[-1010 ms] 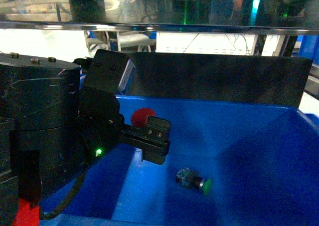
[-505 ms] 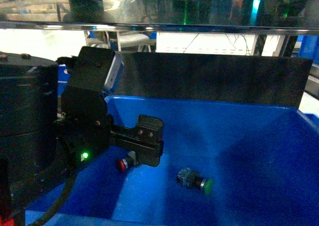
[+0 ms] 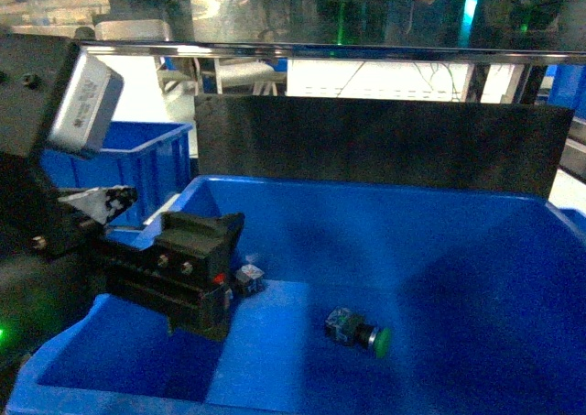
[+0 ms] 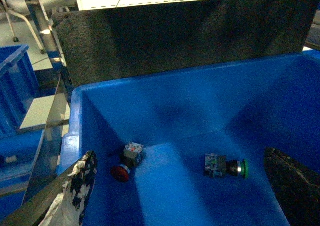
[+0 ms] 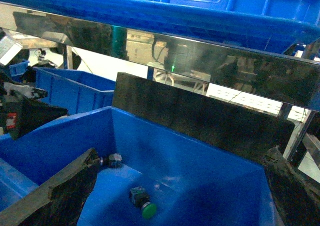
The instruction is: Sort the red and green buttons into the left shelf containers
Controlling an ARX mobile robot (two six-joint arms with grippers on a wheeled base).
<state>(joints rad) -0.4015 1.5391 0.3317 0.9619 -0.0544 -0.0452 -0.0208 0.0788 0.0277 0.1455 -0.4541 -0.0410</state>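
A large deep blue bin (image 3: pixel 476 250) fills most of the head view, with a dark flat panel (image 3: pixel 385 145) standing upright behind its far wall and a second, smaller blue bin (image 3: pixel 137 158) beyond its left rim. The left arm's black body occupies the left of this view, and the left gripper (image 3: pixel 197 278) hangs over the big bin's left side, its fingers spread apart and holding nothing. On the bin floor lie both push-buttons, well apart. The red button (image 4: pixel 126 161) rests on its side near the left wall, red cap toward the camera in the left wrist view. The green button (image 4: pixel 226 166) lies on its side nearer the middle, cap pointing right. The right gripper (image 5: pixel 180 206) shows only as two dark fingers at the frame edges, wide apart, apparently empty.
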